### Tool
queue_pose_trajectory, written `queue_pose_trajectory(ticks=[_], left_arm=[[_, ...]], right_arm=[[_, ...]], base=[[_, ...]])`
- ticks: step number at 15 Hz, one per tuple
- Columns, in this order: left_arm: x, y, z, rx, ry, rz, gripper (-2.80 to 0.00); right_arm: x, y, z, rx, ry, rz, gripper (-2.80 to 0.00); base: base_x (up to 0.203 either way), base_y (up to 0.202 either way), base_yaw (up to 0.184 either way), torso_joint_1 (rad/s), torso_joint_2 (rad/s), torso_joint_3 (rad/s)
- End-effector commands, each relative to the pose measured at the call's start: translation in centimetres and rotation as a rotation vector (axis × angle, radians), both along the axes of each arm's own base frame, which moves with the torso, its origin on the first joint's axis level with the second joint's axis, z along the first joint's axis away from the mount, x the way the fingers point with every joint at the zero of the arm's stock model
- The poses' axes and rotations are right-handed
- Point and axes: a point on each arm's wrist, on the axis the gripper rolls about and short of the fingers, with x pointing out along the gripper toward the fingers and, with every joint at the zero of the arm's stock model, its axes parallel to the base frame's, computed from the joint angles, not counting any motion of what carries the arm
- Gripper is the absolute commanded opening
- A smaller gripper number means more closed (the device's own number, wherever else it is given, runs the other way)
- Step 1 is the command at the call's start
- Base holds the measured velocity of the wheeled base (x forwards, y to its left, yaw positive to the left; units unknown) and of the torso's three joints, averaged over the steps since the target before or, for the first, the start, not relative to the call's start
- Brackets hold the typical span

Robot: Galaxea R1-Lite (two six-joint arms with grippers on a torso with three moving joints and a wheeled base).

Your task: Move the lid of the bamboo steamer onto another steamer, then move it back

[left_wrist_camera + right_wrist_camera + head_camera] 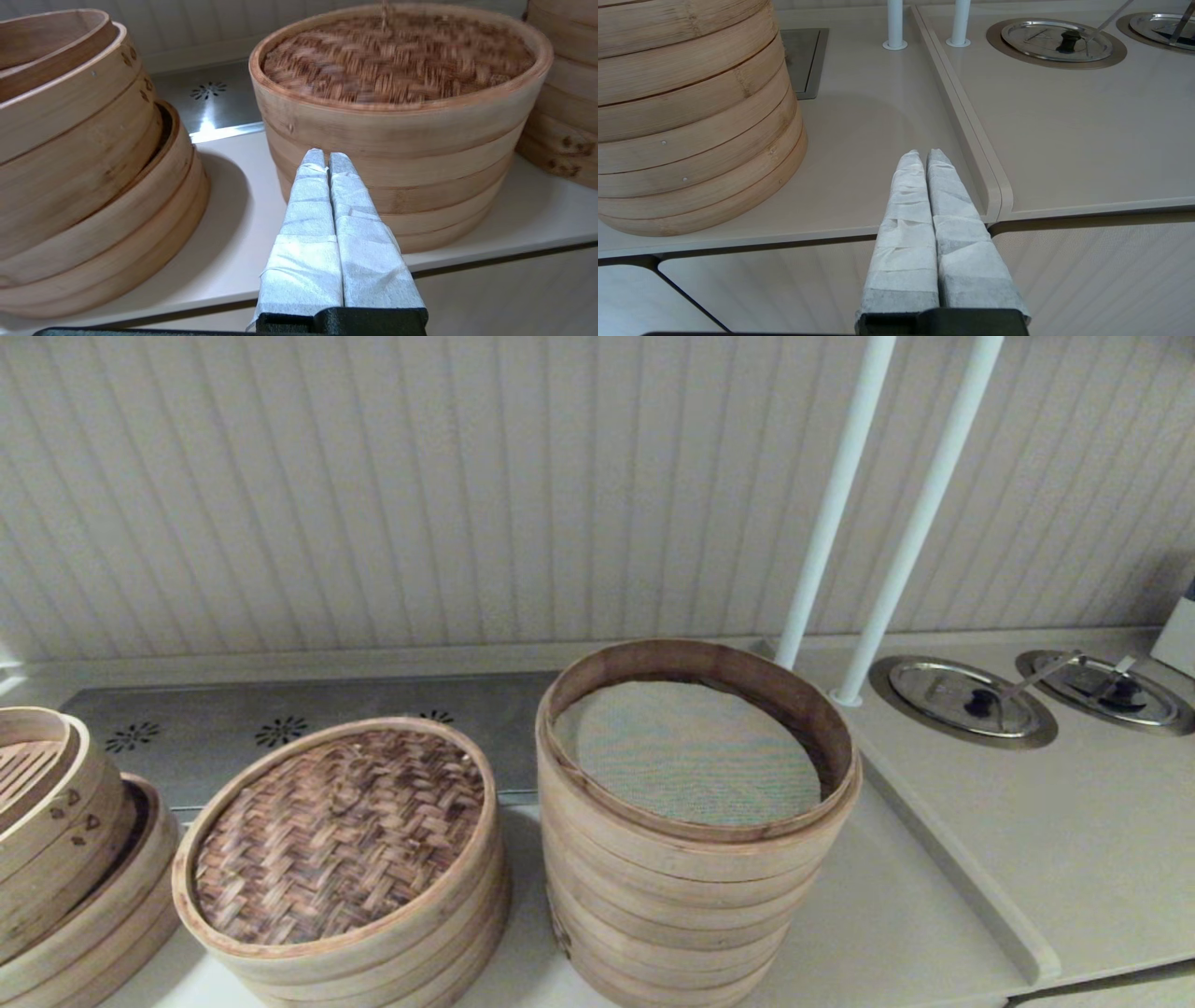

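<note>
The bamboo steamer lid (341, 833), its brown herringbone face ringed by a pale hoop, lies on a low steamer stack left of centre. To its right stands the tall steamer stack (693, 831), open on top with a grey-green mesh liner (686, 751). Neither arm shows in the head view. My left gripper (327, 156) is shut and empty, held off the counter's front edge facing the side of the lid's stack (397, 154); the lid (397, 58) is above it. My right gripper (924, 155) is shut and empty over the counter's front edge, right of the tall stack (691, 116).
Tilted steamer trays (56, 840) with burnt-in marks lean at the far left. Two white poles (868, 523) rise behind the tall stack. A raised counter ridge (952, 859) runs right of it, with two steel lids (966, 695) set in the counter beyond. A metal vent panel (280, 728) lies behind.
</note>
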Motion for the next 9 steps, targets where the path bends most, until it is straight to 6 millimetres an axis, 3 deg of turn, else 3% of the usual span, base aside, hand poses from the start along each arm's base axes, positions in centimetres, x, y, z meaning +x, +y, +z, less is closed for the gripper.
queue_pose_trajectory(ticks=[1, 9], left_arm=[[-0.10, 0.00, -0.24, 0.005, -0.006, 0.000, -2.80], [-0.08, 0.01, -0.62, -0.001, 0.031, 0.001, -2.80]], right_arm=[[0.02, 0.00, -0.06, 0.000, 0.003, -0.001, -2.80], [0.02, 0.00, -0.06, 0.000, 0.003, 0.001, -2.80]], base=[[0.000, 0.000, 0.000, 0.000, 0.00, 0.000], [0.000, 0.000, 0.000, 0.000, 0.00, 0.000]])
